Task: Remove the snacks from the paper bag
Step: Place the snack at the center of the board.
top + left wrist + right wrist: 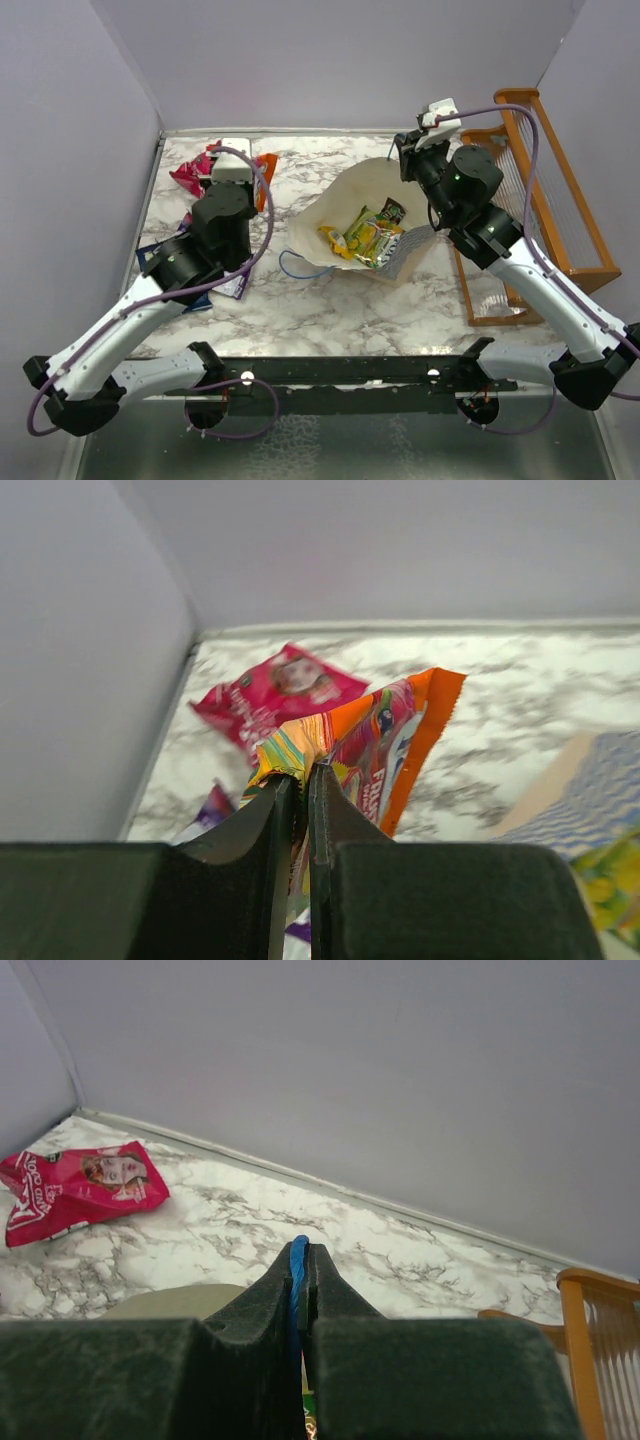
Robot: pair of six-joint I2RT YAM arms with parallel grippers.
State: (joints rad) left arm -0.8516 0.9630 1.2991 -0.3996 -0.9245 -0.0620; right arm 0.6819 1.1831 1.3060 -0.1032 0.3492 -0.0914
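Toward the middle of the marble table [330, 310], the paper bag [335, 205] sits slumped with its mouth wide open, the cream inside showing and a blue-white checkered side [408, 252] folded down on the near right. Yellow and green snack packets [365, 238] lie in a heap inside it. One thin blue cord handle [300, 268] loops loose on the table at the bag's near-left edge.

At the bag's far rim, the right gripper [301, 1258] is clenched tight on the other blue cord [296, 1290], which shows as a sliver between the two dark fingers.

Left of the bag, the left gripper [301, 780] is clamped on a shiny orange packet [400, 730] with multicoloured print, holding it by one end so the rest sticks out past the fingertips towards the back wall. Beyond it, a pink-red bag [280, 690] lies flat on the marble near the far-left corner. A dark blue packet [152, 256] shows partly beneath the left arm, closer to the near edge, and a scrap of purple wrapper [215, 805] peeks out beside the left fingers.

Off to the right, an orange wooden rack [560, 200] stands along the table's right side, just beside the right arm.
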